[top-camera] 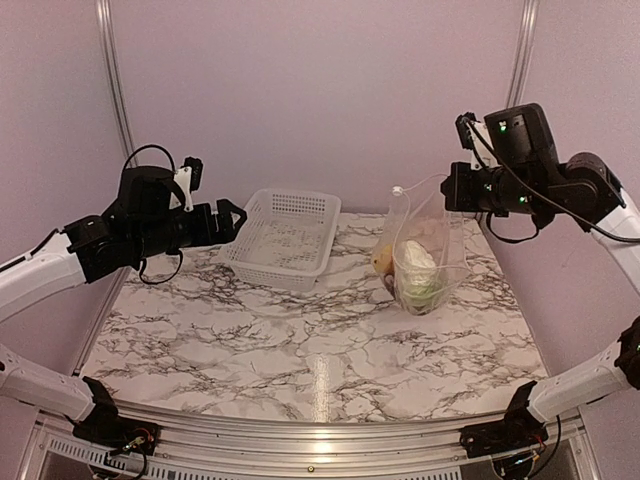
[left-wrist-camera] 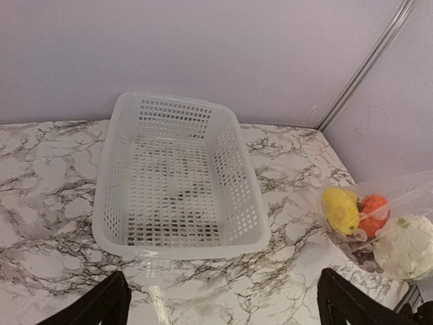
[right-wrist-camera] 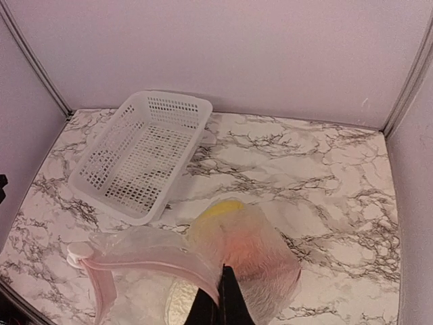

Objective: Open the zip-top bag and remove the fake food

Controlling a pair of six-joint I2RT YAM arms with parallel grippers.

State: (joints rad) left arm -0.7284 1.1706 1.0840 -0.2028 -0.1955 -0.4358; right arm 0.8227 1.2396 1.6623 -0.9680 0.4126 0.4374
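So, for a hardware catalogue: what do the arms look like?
The left arm and right arm have white links, bulky black wrists and looping black cables. The left pincer and right pincer are black. Green lights dot the right wrist.

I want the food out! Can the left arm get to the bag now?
Probably yes. The left gripper is open and hovers by the basket, apart from the zip-top bag, which hangs from the shut right gripper. Nothing stands between them; the basket lies low.
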